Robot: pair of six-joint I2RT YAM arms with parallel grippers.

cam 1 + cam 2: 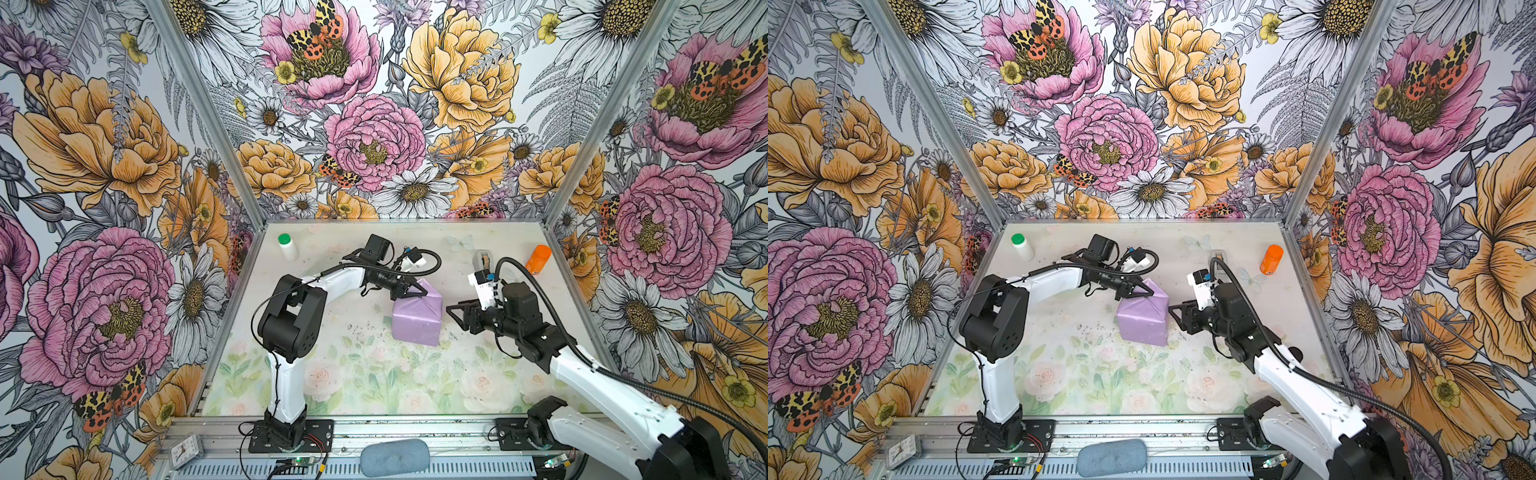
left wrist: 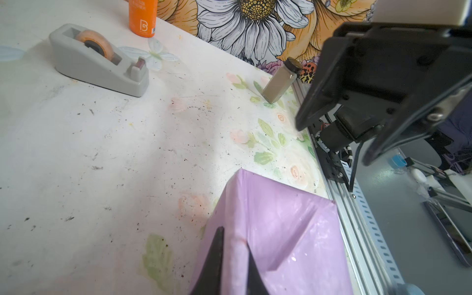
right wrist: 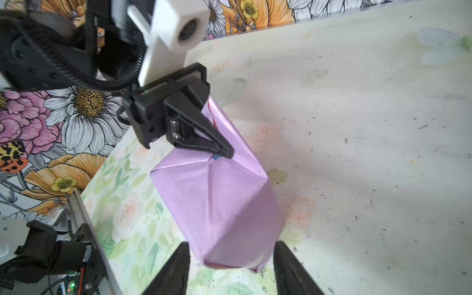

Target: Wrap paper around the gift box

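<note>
Left gripper (image 1: 420, 292) is clamped on the paper (image 1: 417, 318), its two black fingers (image 2: 217, 255) pinching a raised fold at the far end of the parcel. The right wrist view shows the tip (image 3: 224, 154) biting where several diagonal creases meet. Pale lilac in every view, the paper is folded all round the gift box, which is hidden under it. The wrapped parcel sits on the floral table (image 1: 332, 374) near its middle, between the two arms in both top views (image 1: 1144, 320). The right gripper (image 1: 455, 318) is released, jaws apart and holding nothing. It hovers just beside the parcel's right side, and in its own wrist view its fingers (image 3: 173, 268) stand on either side of the parcel's near end; I cannot tell whether they touch it. A grey tape dispenser (image 2: 99, 61) with a roll of tape sits on the table toward the far right, partly hidden behind the right arm in a top view (image 1: 482, 259). An orange bottle (image 1: 538, 259) stands near it by the right wall. A white bottle with a green cap (image 1: 287, 246) stands in the far left corner. The left wrist view also shows a small jar with a black lid (image 2: 279, 81) near the table's edge.
</note>
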